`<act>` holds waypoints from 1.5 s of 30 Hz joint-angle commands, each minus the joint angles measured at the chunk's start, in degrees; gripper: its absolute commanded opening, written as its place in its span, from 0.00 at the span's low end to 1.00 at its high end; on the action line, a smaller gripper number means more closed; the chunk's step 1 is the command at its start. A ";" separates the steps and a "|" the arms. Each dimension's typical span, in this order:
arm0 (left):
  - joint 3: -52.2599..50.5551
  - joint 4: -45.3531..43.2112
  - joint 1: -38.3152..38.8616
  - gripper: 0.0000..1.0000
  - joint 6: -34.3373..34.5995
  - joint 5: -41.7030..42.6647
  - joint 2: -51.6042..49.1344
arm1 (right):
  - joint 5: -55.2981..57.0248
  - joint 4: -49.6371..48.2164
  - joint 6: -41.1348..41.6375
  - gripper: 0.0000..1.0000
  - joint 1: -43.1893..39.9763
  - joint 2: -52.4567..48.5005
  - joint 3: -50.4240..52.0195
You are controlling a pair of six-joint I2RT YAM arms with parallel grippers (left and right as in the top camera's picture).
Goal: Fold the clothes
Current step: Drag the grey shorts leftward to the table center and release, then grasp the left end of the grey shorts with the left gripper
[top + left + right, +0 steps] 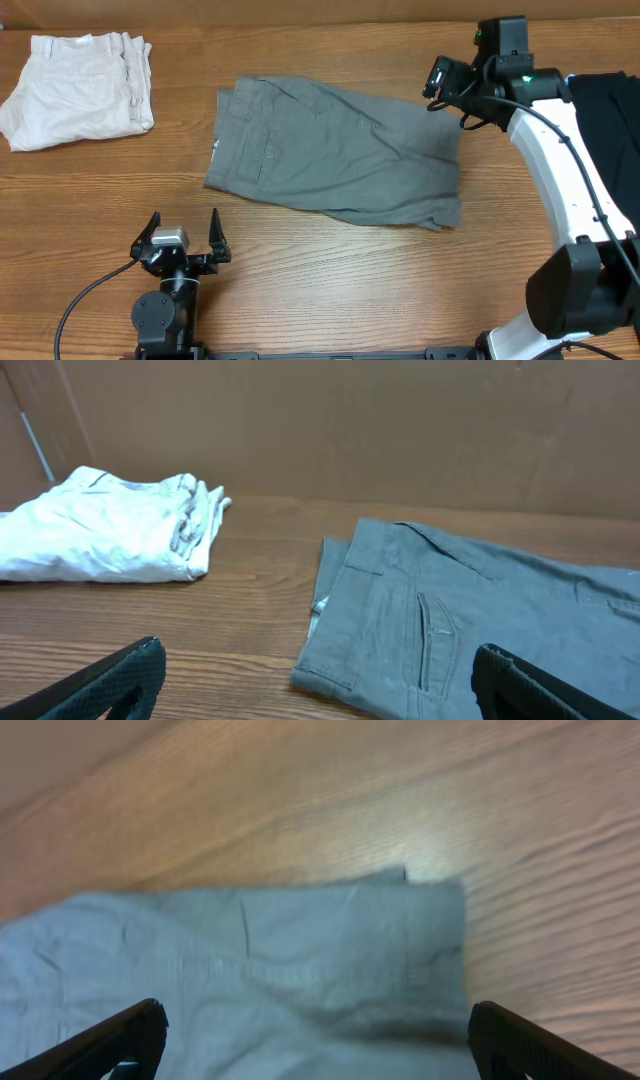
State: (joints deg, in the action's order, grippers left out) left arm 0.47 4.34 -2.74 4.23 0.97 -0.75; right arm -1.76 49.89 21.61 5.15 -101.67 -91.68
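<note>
The brown wood-grain desk (330, 270) fills the overhead frame. At its centre lie the mid-grey woven cotton shorts (335, 150), flat, with the waistband toward the left of the frame and the leg hems toward the right. They appear already doubled, one leg on the other, so the step in hand is probably carrying the hems over to the waistband. In the upper left of the frame sit the cream-white folded shorts (80, 90), well apart from the grey pair.

The black right pincer (437, 88) hangs at the upper right above the hem end with its fingers spread and nothing between them. The left pincer (185, 218), at the lower left, is likewise spread and empty, clear of the cloth.

To do the fold well, the right pincer should come down on the hem corner and pinch every layer together. It should then lift only enough to clear the fabric and lay the hem squarely along the waistband.

No container is in view.
</note>
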 commanded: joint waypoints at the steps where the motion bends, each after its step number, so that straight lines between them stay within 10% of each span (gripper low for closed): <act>1: -0.20 0.04 -0.35 1.00 -1.05 -1.14 0.50 | -4.81 1.66 1.53 1.00 -1.07 -3.26 2.38; 14: 0.85 -17.42 -0.35 1.00 -4.31 5.77 -2.16 | -4.74 4.22 3.98 1.00 -1.27 -6.60 2.54; 21: 16.13 -15.98 -0.35 1.00 -9.70 11.10 -24.90 | -4.74 4.24 3.96 1.00 -1.49 -6.60 2.54; 37: 95.27 38.05 -4.87 1.00 -19.45 27.56 -94.95 | -2.27 8.57 3.96 1.00 -3.43 -6.60 2.54; 45: 101.48 36.83 -5.11 1.00 -22.23 35.15 -107.80 | -2.40 8.92 3.93 1.00 -4.59 -6.60 2.54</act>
State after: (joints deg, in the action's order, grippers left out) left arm 99.50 41.36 -7.77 -15.05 30.28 -104.33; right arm -4.47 59.11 25.47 0.73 -108.29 -89.06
